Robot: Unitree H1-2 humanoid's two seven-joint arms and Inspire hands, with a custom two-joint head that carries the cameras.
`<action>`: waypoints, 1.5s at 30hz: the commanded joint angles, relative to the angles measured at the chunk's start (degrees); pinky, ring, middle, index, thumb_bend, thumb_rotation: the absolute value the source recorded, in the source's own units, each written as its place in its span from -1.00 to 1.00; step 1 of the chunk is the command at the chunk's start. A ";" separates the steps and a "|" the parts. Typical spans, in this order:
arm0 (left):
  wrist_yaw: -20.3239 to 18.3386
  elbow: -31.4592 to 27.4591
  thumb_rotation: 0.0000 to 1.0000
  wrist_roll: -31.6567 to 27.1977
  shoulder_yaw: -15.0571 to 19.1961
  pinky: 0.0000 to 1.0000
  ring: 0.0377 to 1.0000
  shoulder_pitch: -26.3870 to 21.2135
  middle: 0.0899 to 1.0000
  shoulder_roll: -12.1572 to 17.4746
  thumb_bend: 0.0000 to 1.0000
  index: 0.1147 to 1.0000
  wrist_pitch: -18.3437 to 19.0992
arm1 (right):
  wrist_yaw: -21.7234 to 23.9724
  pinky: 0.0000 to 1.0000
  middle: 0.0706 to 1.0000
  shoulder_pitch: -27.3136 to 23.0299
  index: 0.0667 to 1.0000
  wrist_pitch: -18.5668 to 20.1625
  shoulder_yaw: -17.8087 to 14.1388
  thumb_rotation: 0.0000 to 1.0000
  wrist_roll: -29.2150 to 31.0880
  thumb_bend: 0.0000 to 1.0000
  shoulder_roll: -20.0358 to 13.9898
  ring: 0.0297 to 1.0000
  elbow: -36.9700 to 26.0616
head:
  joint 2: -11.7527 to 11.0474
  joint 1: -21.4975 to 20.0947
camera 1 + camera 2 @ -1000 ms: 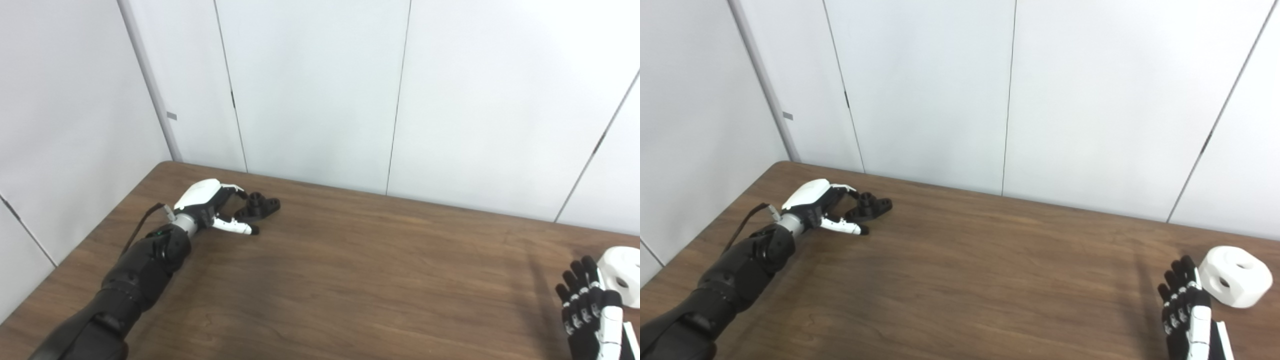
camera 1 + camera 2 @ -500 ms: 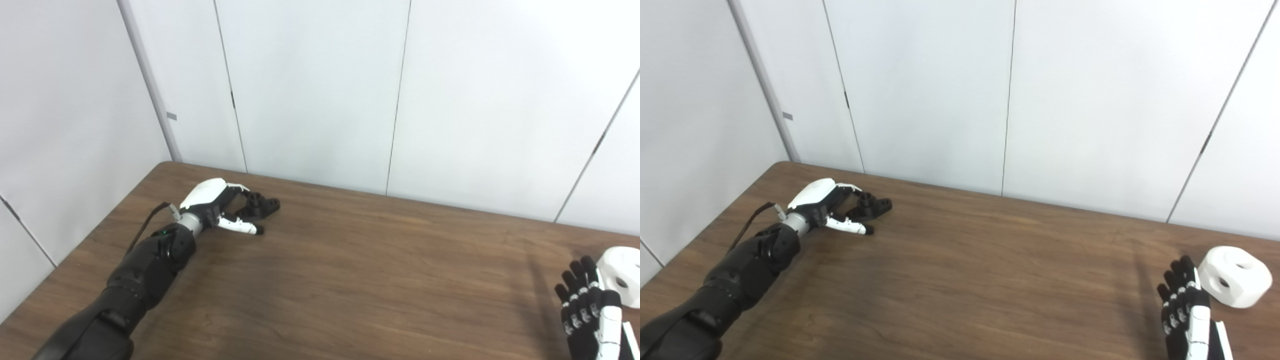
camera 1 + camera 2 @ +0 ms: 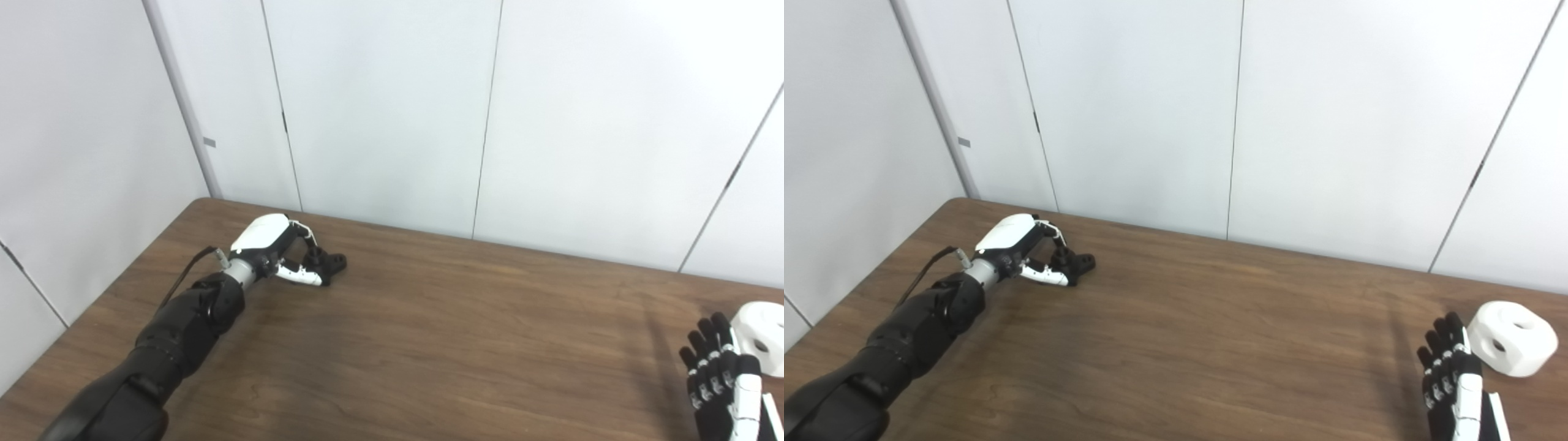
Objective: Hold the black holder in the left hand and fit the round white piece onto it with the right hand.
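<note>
The black holder (image 3: 334, 263) lies on the brown table (image 3: 429, 343) at the far left. My left hand (image 3: 275, 254) is over it. The fingers curl down onto its upright post and the thumb presses its near side, so the hand is shut on the holder, which rests on the table. The round white piece (image 3: 1511, 337), with holes in its side and top, sits at the right edge. My right hand (image 3: 1448, 373) stands just left of it near the bottom edge. It is open with fingers pointing up and is not touching the piece.
White wall panels (image 3: 392, 110) rise right behind the table's far edge. The left table edge (image 3: 92, 306) runs close beside my left arm. Bare wood lies between the two hands.
My left hand has moved forward over the black holder, and its fingers and thumb have closed on it. The holder has shifted slightly toward me. The right hand and white piece have stayed put.
</note>
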 commanded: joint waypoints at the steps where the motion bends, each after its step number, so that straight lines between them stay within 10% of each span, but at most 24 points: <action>1: 0.56 -0.64 -0.90 0.27 0.22 1.00 0.75 -2.56 0.37 1.37 0.05 -0.17 -1.37 | 0.04 1.00 1.00 -0.66 1.00 -1.55 -0.11 1.00 0.37 -0.13 0.29 1.00 -0.15 | 0.09 0.13; 23: 1.55 -2.66 -0.90 -1.14 2.17 1.00 0.86 -0.17 0.43 0.02 0.05 -0.17 -1.45 | 0.51 1.00 0.99 -1.17 0.98 -3.29 -0.30 1.00 1.04 -0.04 0.14 1.00 0.65 | 0.71 -0.53; 45: -1.42 -24.19 -0.89 0.27 2.37 1.00 1.00 9.63 0.52 -9.04 0.05 -0.17 -0.13 | -0.11 1.00 0.97 -0.65 0.95 -2.53 0.07 1.00 0.47 0.03 0.62 1.00 -1.10 | 2.38 -4.47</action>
